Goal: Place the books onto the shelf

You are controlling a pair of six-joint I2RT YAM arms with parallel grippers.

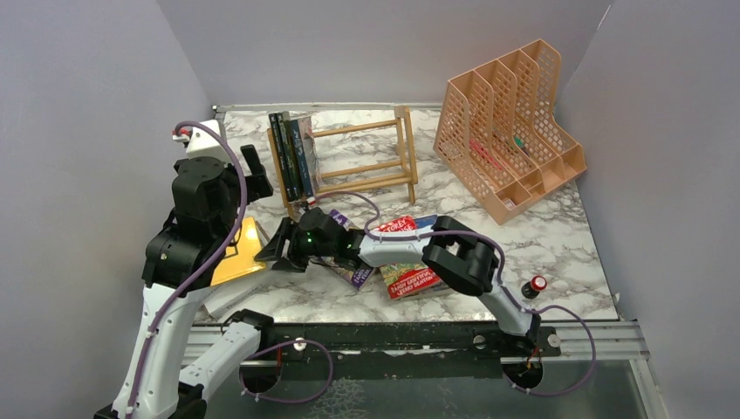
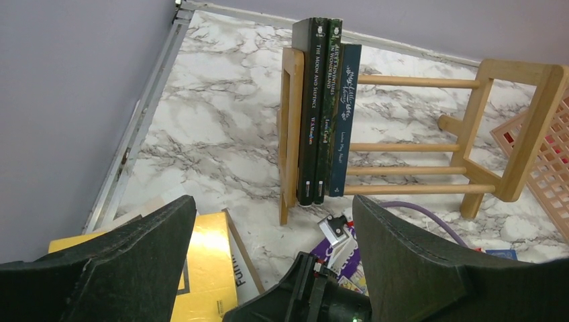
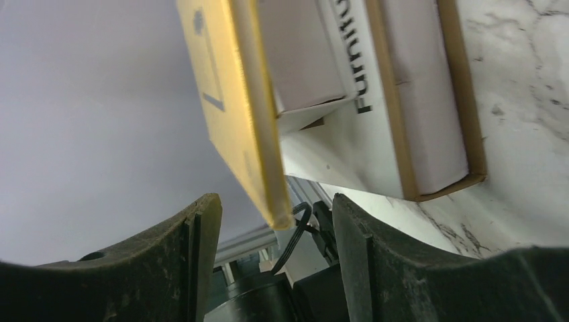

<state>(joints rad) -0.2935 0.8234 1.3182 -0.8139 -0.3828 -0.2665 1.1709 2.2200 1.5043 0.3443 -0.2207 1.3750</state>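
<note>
small light-wood dowel shelf [image 1: 358,168]: bare matt wood, smooth. white-grey marble-pattern tabletop [image 1: 567,253]: smooth, slight sheen. peach mesh file organiser [image 1: 489,113], far right: plastic. yellow book [image 2: 204,258], near left: glossy cover.

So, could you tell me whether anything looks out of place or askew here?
Yes. The yellow book is lying about flat on the white books below it, but its edge sticks out past them. One of its corners hangs between the right claw's open fingers, touching neither.
</note>
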